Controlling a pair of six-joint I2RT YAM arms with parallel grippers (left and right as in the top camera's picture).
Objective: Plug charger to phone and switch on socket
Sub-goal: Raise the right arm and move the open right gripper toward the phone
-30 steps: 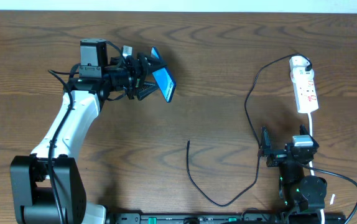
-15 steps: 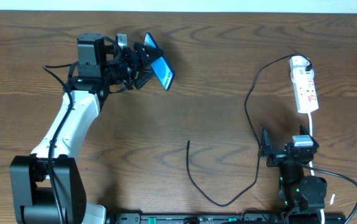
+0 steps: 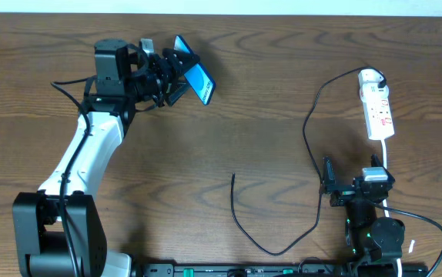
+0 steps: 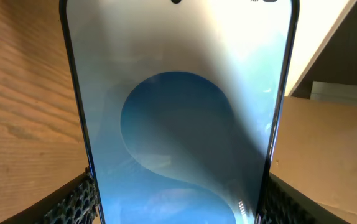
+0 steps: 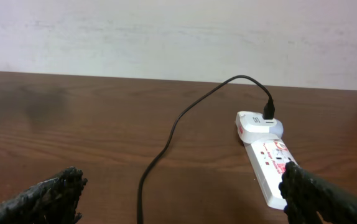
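The phone (image 3: 192,79) has slid further toward the far edge of the table (image 3: 282,61) and a touch left over the last second, and it's tilted, blue screen showing. The left pincer (image 3: 169,77) has it pinched. In the left wrist view the black textured fingers (image 4: 76,199) press on both long edges, and a darker blue circle sits mid-glass.

Well apart from it lies the charger (image 3: 307,123). Its free tip rests mid-table, and the black cable loops toward the near edge, then climbs to the socket (image 3: 377,104) at the far right, where it's plugged into the end. Near that cable sits the right pincer (image 5: 178,208), fingers spread wide and gripping nothing, with the socket ahead of it.
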